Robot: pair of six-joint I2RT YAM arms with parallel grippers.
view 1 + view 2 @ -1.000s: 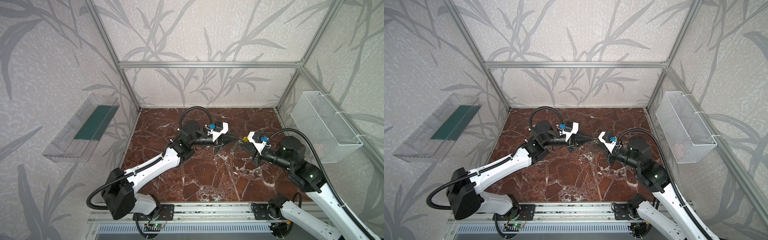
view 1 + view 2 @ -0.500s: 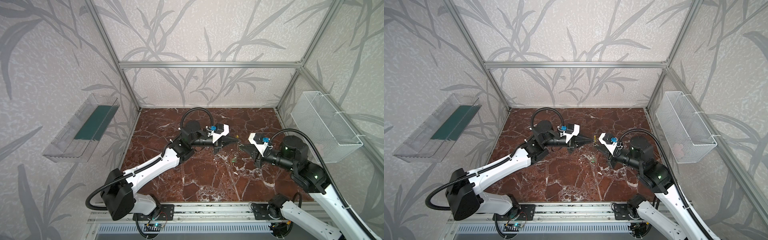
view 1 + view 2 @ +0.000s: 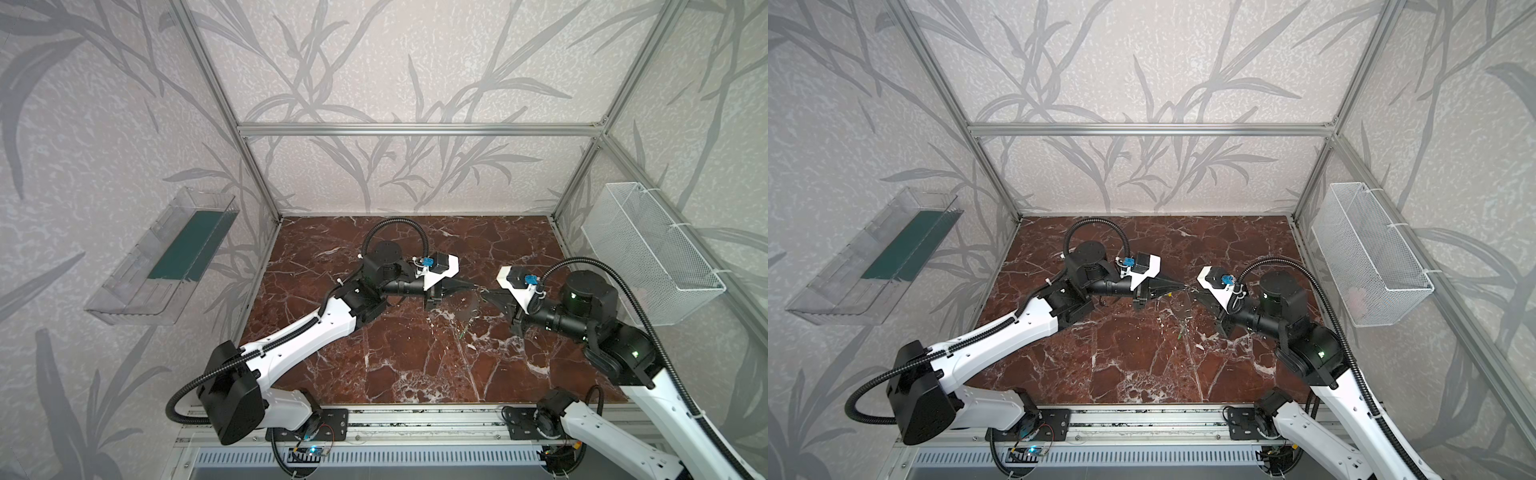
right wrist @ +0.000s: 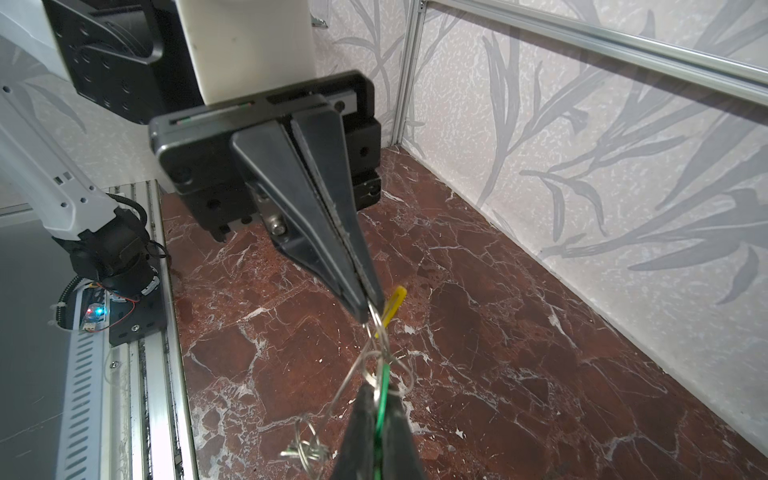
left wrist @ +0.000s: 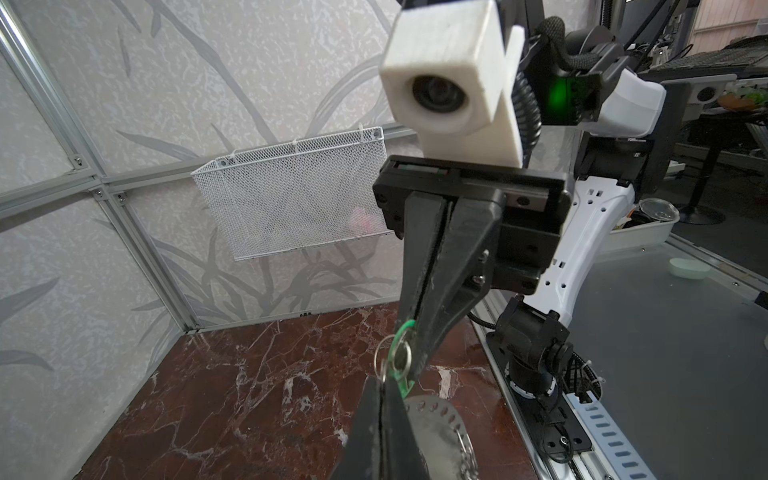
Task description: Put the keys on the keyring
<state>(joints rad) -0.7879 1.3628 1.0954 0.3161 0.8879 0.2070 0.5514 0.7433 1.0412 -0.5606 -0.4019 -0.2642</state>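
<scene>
Hanging in the air, the small metal key with an oblong green plastic tag (image 4: pixel 384 399) is pinched in the right claw (image 5: pixel 417 361), tag pointing straight at the large flat grey metal keyring (image 5: pixel 440 419) clenched in the left claw (image 4: pixel 365 314), tip to tip. Below lies the dark red marble counter (image 3: pixel 374 365), leafy grey walls around.

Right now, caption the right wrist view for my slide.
Above the marble table, the right gripper pinches a green key tag, facing the left gripper, which holds the keyring.
</scene>
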